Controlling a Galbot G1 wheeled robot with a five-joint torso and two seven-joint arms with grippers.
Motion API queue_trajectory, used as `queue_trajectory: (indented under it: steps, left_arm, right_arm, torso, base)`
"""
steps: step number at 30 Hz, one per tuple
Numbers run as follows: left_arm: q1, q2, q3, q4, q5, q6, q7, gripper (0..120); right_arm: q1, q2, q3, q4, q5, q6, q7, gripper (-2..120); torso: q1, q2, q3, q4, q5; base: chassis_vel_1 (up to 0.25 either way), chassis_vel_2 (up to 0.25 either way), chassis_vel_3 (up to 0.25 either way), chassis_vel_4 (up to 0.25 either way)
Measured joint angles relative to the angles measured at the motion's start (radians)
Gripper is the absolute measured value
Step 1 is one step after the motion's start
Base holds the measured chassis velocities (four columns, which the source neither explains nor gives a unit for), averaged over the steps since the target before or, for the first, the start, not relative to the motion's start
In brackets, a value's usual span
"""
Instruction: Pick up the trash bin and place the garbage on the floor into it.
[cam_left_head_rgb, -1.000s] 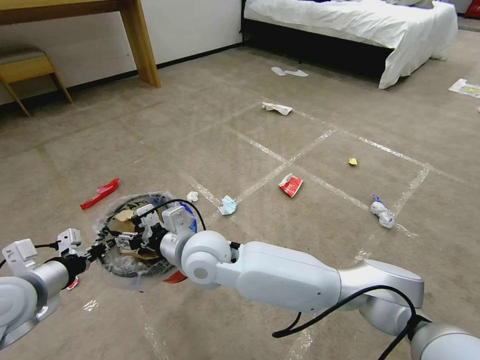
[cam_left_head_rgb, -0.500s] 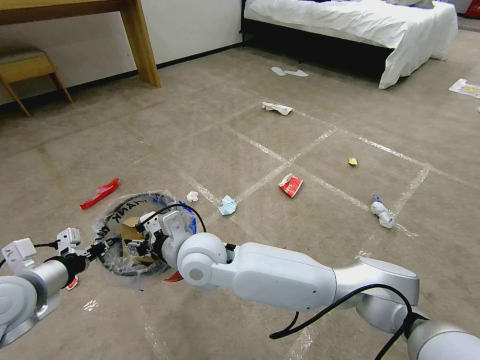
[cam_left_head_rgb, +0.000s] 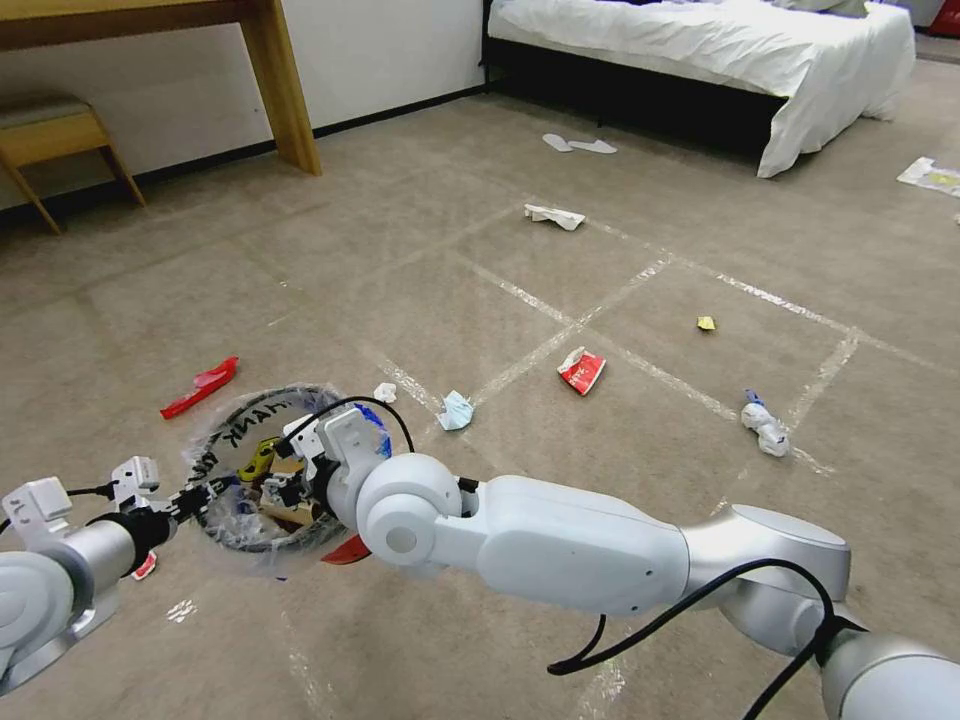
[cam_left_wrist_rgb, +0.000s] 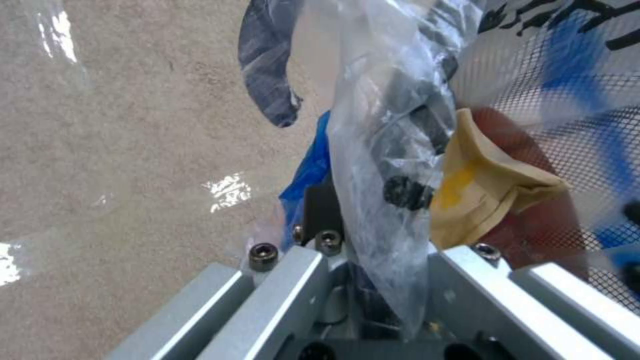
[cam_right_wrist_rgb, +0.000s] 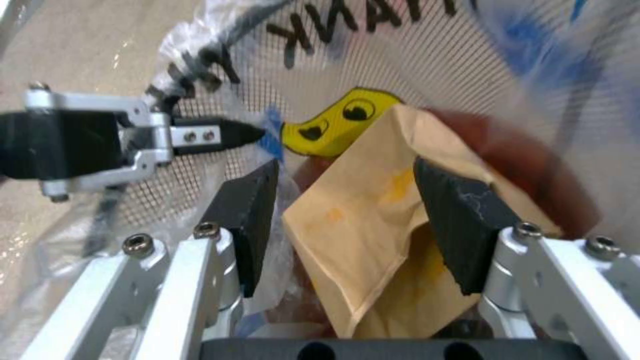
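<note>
White round trash bin (cam_left_head_rgb: 345, 550) hangs by its rim, pinched in left end effector (cam_left_head_rgb: 195, 497); right end effector (cam_right_wrist_rgb: 347, 220) gapes around brown paper bag (cam_right_wrist_rgb: 373, 240) inside, open carpet floor (cam_left_head_rgb: 400, 260) beyond.

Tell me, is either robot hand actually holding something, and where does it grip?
The left gripper holds the trash bin by its bag-lined rim. The right gripper is open above the brown paper bag inside, gripping nothing.

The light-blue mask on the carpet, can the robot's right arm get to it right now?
Probably yes. The light-blue mask lies in the open on the floor, just beyond the trash bin where the right gripper sits with open jaws. Nothing lies between.
</note>
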Motion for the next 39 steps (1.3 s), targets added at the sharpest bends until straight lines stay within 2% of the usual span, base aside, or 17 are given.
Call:
queue_trajectory:
  steps: [14,19,21,22,24,25,26,28,30,31,33,34,36,37,39]
  left_arm:
    - [-0.002,-0.002,-0.001,0.002,0.002,0.000,0.001,0]
    - [-0.003,-0.005,-0.003,0.005,0.005,0.000,0.002,0]
    - [-0.004,-0.004,-0.010,0.006,0.006,0.000,0.003,0]
    - [-0.004,-0.004,-0.010,0.006,0.006,0.000,0.003,0]
    - [-0.002,0.000,-0.021,0.006,0.006,0.000,0.003,0]
    - [-0.002,0.000,-0.021,0.006,0.006,0.000,0.003,0]
    - [-0.002,0.002,-0.026,0.010,0.013,0.000,0.004,0]
    - [-0.002,0.002,-0.029,0.014,0.019,0.000,0.005,0]
    - [-0.002,0.002,-0.040,0.026,0.034,0.000,0.006,0]
    - [-0.002,0.002,-0.040,0.026,0.034,0.000,0.006,0]
    - [-0.001,0.000,-0.052,0.038,0.051,0.000,0.010,0]
    - [-0.001,0.000,-0.052,0.038,0.051,0.000,0.010,0]
    - [-0.001,-0.003,-0.066,0.047,0.068,0.000,0.012,0]
    - [-0.001,-0.003,-0.066,0.047,0.068,0.000,0.012,0]
    - [-0.001,-0.010,-0.079,0.056,0.100,0.000,0.019,0]
  right_arm:
    - [0.015,0.007,0.042,0.012,0.011,-0.003,0.002,54]
    - [0.014,0.018,0.107,0.019,-0.019,0.079,-0.080,56]
    - [0.007,-0.004,0.172,0.045,-0.041,0.159,-0.166,66]
    - [0.007,-0.004,0.172,0.045,-0.041,0.159,-0.166,66]
    - [-0.015,-0.054,0.279,0.089,-0.066,0.232,-0.254,76]
    - [-0.015,-0.054,0.279,0.089,-0.066,0.232,-0.254,76]
    - [-0.034,-0.083,0.344,0.111,-0.082,0.259,-0.291,82]
    - [-0.050,-0.106,0.388,0.125,-0.090,0.281,-0.319,85]
    - [-0.108,-0.173,0.495,0.159,-0.119,0.331,-0.381,92]
    - [-0.108,-0.173,0.495,0.159,-0.119,0.331,-0.381,92]
    - [-0.197,-0.260,0.614,0.194,-0.165,0.366,-0.440,93]
    - [-0.197,-0.260,0.614,0.194,-0.165,0.366,-0.440,93]
    - [-0.291,-0.331,0.730,0.226,-0.224,0.398,-0.489,99]
    - [-0.291,-0.331,0.730,0.226,-0.224,0.398,-0.489,99]
    - [-0.423,-0.391,0.897,0.266,-0.302,0.435,-0.539,100]
  torso:
    - [0.000,0.000,0.000,0.0000,-0.0001]
    - [0.000,0.000,0.000,0.0001,-0.0001]
    - [0.000,0.000,0.000,0.0003,-0.0001]
    - [0.000,0.000,0.000,0.0003,-0.0001]
    - [0.000,0.000,0.000,0.0000,0.0000]
    - [0.000,0.000,0.000,0.0000,0.0000]
    - [0.000,0.000,0.000,-0.0001,0.0002]
    - [0.000,0.000,0.000,0.0000,0.0003]
    - [0.000,0.000,0.000,0.0000,0.0003]
    - [0.000,0.000,0.000,0.0000,0.0003]
    - [0.000,0.000,0.000,0.0002,0.0003]
    - [0.000,0.000,0.000,0.0002,0.0003]
    - [0.000,0.000,0.000,-0.0004,0.0005]
    - [0.000,0.000,0.000,-0.0004,0.0005]
    - [0.000,0.000,0.000,-0.0003,0.0005]
  base:
    - [0.000,0.000,0.000,0.000]
    - [0.000,0.000,0.000,0.000]
    - [0.000,0.000,0.000,0.000]
    - [0.000,0.000,0.000,0.000]
    - [0.000,0.000,0.000,0.000]
    - [0.000,0.000,0.000,0.000]
    - [0.000,0.000,0.000,0.000]
    - [0.000,0.000,0.000,0.000]
    - [0.000,0.000,0.000,0.000]
    - [0.000,0.000,0.000,0.000]
    - [0.000,0.000,0.000,0.000]
    - [0.000,0.000,0.000,0.000]
    - [0.000,0.000,0.000,0.000]
    - [0.000,0.000,0.000,0.000]
    - [0.000,0.000,0.000,0.000]
